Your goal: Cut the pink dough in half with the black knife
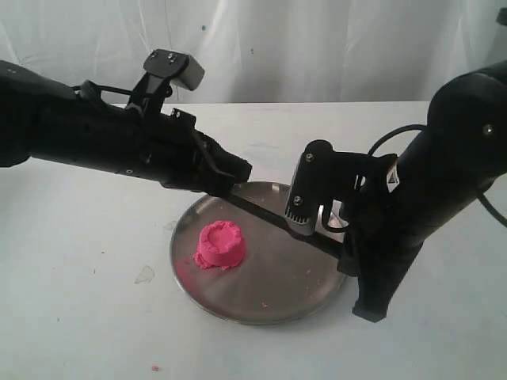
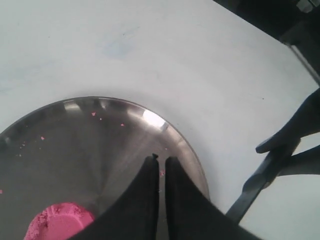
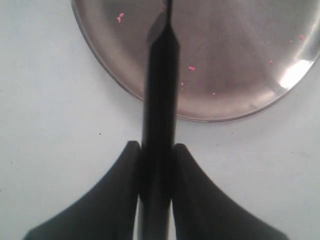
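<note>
Your right gripper (image 3: 156, 148) clamps the black knife (image 1: 266, 215), blade running upper left to lower right. Pink dough (image 1: 220, 244), uncut, lies lower left of it on the plate (image 1: 265, 305). Left gripper (image 2: 161, 160) nearly closed, empty.

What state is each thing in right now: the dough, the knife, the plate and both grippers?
pink dough: one whole lump, uncut, on the plate.
black knife: gripped at the handle, blade over the plate, not touching the dough.
steel plate: lying flat, speckled with pink crumbs.
right gripper: shut on the knife.
left gripper: nearly shut, holding nothing.
</note>
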Available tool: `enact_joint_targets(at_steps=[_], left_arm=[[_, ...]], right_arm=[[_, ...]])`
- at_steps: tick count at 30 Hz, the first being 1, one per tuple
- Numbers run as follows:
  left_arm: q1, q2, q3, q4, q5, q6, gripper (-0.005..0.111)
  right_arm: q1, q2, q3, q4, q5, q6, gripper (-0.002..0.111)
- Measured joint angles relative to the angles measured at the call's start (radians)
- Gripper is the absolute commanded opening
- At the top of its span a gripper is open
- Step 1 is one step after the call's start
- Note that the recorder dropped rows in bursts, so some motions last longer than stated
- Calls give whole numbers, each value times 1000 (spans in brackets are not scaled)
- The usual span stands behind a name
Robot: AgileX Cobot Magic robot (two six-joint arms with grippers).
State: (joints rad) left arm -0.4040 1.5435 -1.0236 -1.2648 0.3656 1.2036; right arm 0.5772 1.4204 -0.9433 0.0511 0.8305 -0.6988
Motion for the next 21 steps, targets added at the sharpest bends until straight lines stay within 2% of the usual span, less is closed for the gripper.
enact_joint_targets(at_steps=[21], left_arm=[[0,90,-2,16,-84,67,11]], right_arm=[[2,-65,-115,-5,83,56,0]])
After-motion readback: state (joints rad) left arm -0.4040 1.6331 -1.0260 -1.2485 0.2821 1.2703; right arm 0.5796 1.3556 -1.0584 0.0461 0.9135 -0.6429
